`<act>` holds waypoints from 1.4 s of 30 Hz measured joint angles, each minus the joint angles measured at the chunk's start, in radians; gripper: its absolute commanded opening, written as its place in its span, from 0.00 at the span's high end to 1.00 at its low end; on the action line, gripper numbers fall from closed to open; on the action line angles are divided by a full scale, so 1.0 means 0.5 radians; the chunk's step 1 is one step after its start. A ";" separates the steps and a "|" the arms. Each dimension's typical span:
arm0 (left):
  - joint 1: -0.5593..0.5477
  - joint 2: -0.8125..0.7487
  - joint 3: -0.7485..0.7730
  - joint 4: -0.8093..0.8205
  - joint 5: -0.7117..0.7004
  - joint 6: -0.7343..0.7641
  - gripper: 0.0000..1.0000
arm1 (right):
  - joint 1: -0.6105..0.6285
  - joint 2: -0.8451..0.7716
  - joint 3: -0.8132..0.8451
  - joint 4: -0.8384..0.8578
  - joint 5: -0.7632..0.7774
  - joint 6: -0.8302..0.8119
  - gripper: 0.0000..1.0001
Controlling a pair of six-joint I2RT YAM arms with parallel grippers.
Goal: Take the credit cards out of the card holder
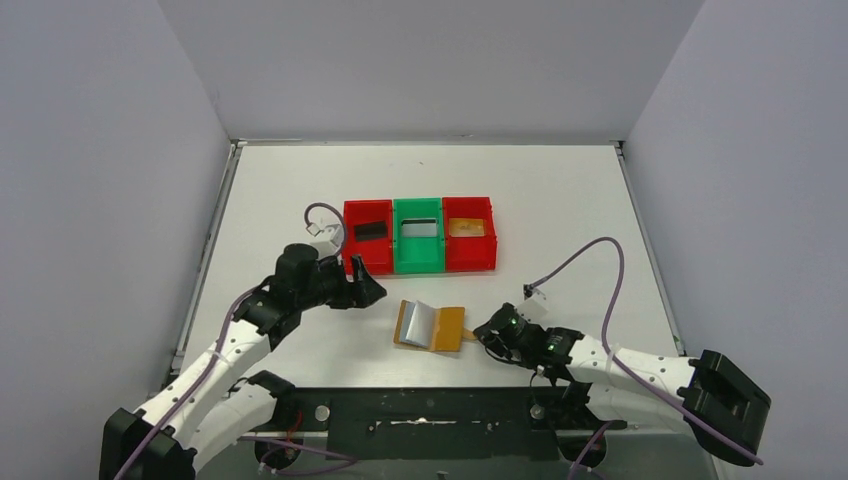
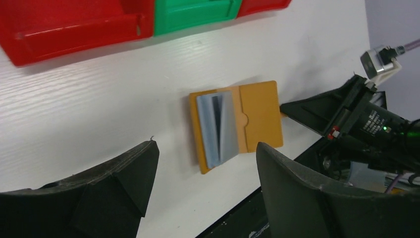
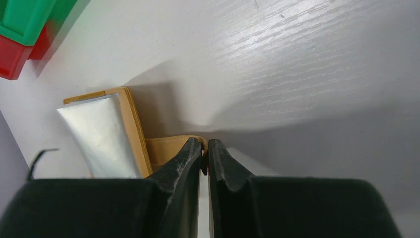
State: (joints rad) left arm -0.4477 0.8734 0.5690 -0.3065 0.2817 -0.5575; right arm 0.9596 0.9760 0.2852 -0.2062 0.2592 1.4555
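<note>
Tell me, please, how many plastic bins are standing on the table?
3, in one touching row beyond the card holder: the left red bin, the green bin in the middle, and the right red bin. No others seem hidden.

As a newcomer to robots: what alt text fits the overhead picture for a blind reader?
An open orange-tan card holder lies on a white table; the right gripper pinches its side tab while the left gripper hovers open beside it. Red and green bins stand behind.

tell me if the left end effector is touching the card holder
Apart. In the top view, white table separates the left end effector from the card holder; its jaws stand open.
</note>
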 measured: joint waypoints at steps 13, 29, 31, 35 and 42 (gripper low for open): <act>-0.401 0.356 0.009 0.282 0.056 -0.144 0.30 | -0.023 0.079 0.002 0.021 0.013 -0.010 0.92; -0.639 0.771 0.138 0.518 -0.235 -0.249 0.33 | -0.048 0.017 -0.085 0.136 0.012 -0.011 0.91; -0.639 0.834 0.143 0.520 -0.243 -0.262 0.34 | -0.049 0.014 -0.103 0.168 0.011 -0.008 0.91; -0.639 0.939 0.143 0.519 -0.244 -0.293 0.34 | -0.050 0.007 -0.118 0.197 0.011 -0.007 0.90; -0.639 1.019 0.143 0.615 -0.208 -0.344 0.36 | -0.050 -0.021 -0.157 0.249 0.010 -0.007 0.90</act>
State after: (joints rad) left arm -0.7670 1.3830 0.6407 0.0010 0.1780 -0.7296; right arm 0.9344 0.9657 0.2066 -0.0818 0.2642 1.4521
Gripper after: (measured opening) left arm 0.649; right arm 0.101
